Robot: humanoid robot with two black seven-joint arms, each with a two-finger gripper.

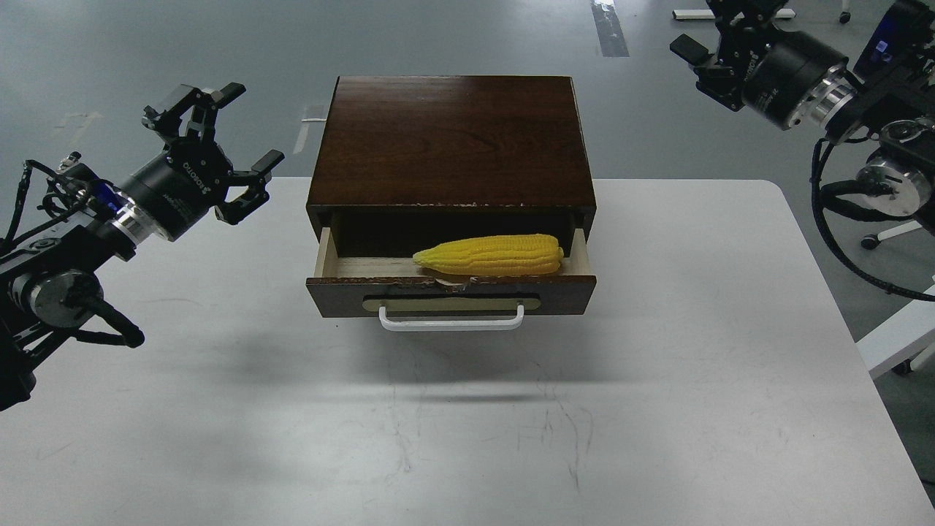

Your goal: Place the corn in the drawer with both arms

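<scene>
The corn [491, 254] lies in the open drawer [449, 296]; left gripper [219, 146] at nine o'clock is spread, right gripper [712, 55] is spread too; if shut carelessly, the cabinet [451, 139] could be shoved

"ROBOTIQ", apparently, on left end effector [212, 139]

The corn [491, 255], a bright yellow ridged cob, lies on its side inside the drawer [451, 294], its pointed tip toward the left and its blunt end near the right wall. The dark brown drawer is pulled partly open, showing pale wood inside, with a brass plate and white bar handle on its front.
</scene>
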